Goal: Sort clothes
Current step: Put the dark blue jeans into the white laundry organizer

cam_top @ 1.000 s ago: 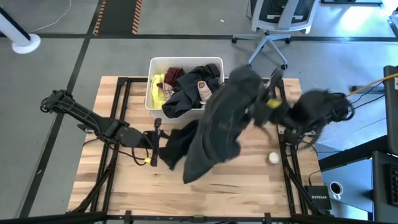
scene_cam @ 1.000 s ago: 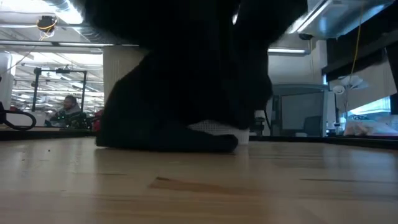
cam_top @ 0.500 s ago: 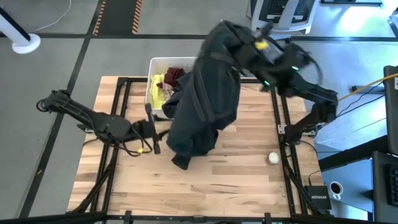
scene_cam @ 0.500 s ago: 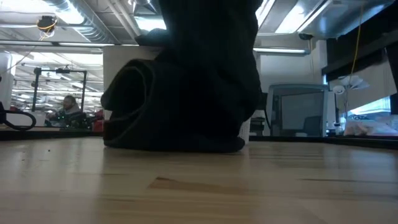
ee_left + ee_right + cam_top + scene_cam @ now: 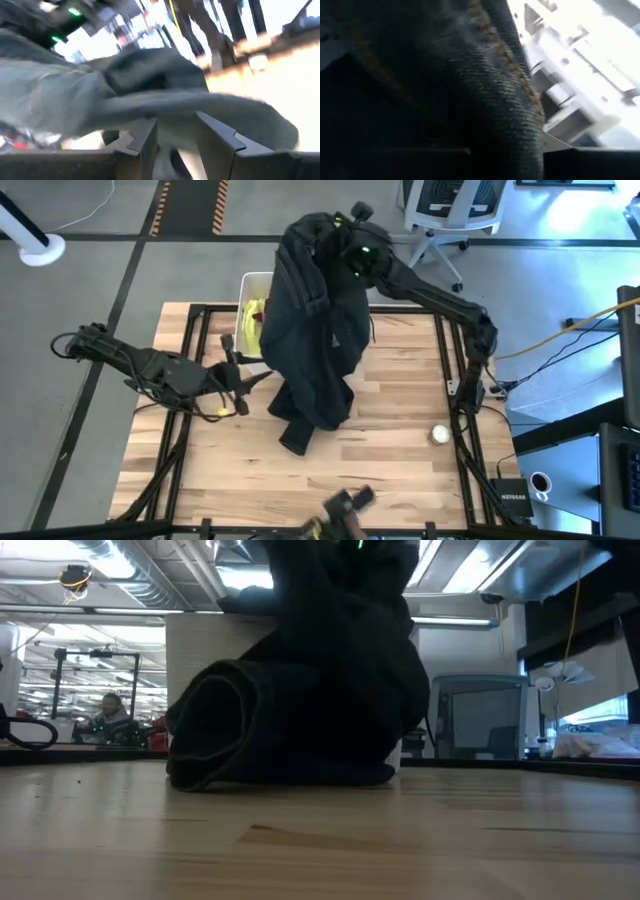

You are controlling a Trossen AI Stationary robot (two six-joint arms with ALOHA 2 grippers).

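Observation:
A large dark garment point(image 5: 315, 330) of denim-like cloth with orange stitching point(image 5: 485, 90) hangs from my right gripper point(image 5: 345, 242), high over the table's far edge. It drapes in front of the white bin point(image 5: 247, 285). Its lower end point(image 5: 300, 430) lies heaped on the table, with a rolled hem in the low view point(image 5: 215, 735). A neon yellow piece point(image 5: 252, 315) lies in the bin. My left gripper point(image 5: 240, 378) is open just left of the garment, and cloth fills the view beyond its fingers point(image 5: 175, 145). My right gripper is shut on the dark garment's upper end point(image 5: 330, 240), high above the table. The cloth itself covers the fingers, so the part and the kind of hold do not show. The garment hangs slack below the gripper, and its lower end point(image 5: 290, 760) rests on the table.
A small white ball point(image 5: 440, 434) lies at the table's right side. A dark device point(image 5: 345, 505) shows at the near edge. An office chair point(image 5: 440, 210) stands beyond the far edge. Bare wood lies to the near left and near right.
My right gripper has swung down and toward the table's far left, from over the right side to above the bin. The garment has gone with it and now hangs long, while its lower end has stayed on the table and gathered into a heap.

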